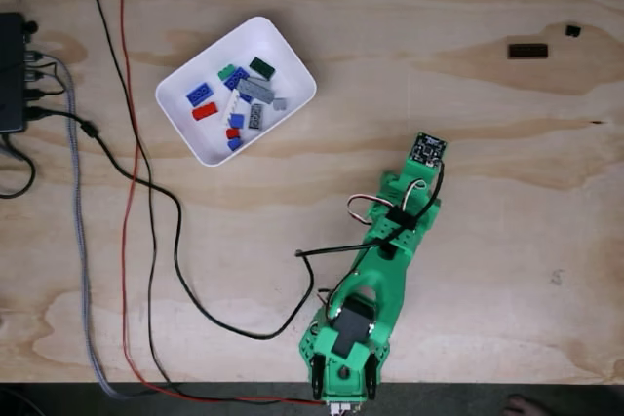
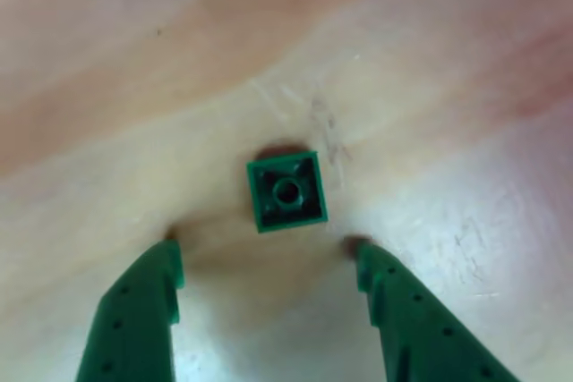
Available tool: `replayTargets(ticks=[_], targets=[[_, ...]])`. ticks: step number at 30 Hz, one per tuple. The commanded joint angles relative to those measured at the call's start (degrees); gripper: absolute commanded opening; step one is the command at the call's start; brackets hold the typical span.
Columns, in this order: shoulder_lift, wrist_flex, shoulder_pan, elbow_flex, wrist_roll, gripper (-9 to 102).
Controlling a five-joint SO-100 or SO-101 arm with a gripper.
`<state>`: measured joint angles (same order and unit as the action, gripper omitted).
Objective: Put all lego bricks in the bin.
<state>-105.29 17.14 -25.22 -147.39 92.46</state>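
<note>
Lego bricks are what matters here, but start with the biggest thing: the plywood table, which carries everything. On it, in the fixed view, the green arm reaches from the near edge up and to the right. Up and left of it, well apart, sits the bin, a shallow white tray already holding a heap of bricks in blue, red, grey, green and white. Cables trail down the left side of the table. Far to the upper right lie a dark brown brick and a tiny black one, both well apart from the bin and not yet collected.

In the other view, the gripper stands part open, both green fingers touching or nearly touching the wood, holding nothing. A small green square brick lies upside down just beyond the fingertips, roughly centred between them but not yet inside the gap.

Judging from this, the risks are plain. Closing now would pinch air short of the brick. Advancing with the tips dragging could shove the brick forward instead of straddling it. The brick also sits slightly rotated, so the fingers may catch its corners and spin or flick it away. The two far bricks may strain the arm's reach.
</note>
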Motion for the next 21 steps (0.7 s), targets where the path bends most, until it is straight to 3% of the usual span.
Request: replayTargets(ticks=[1, 5, 11, 15, 17, 19, 21], targets=[[3.16, -4.92, 0.00, 2.90, 2.72, 17], [4.48, -7.21, 0.70, 3.25, 4.39, 17], [2.55, -7.21, 2.46, 1.76, 4.39, 0], [0.26, -6.94, 3.08, 0.70, 3.25, 0], [-2.11, -7.56, 4.48, 0.70, -0.88, 0], [-8.35, -9.67, 8.26, 1.23, -11.69, 0], [-21.36, -2.72, 17.75, 3.34, -22.50, 0]])
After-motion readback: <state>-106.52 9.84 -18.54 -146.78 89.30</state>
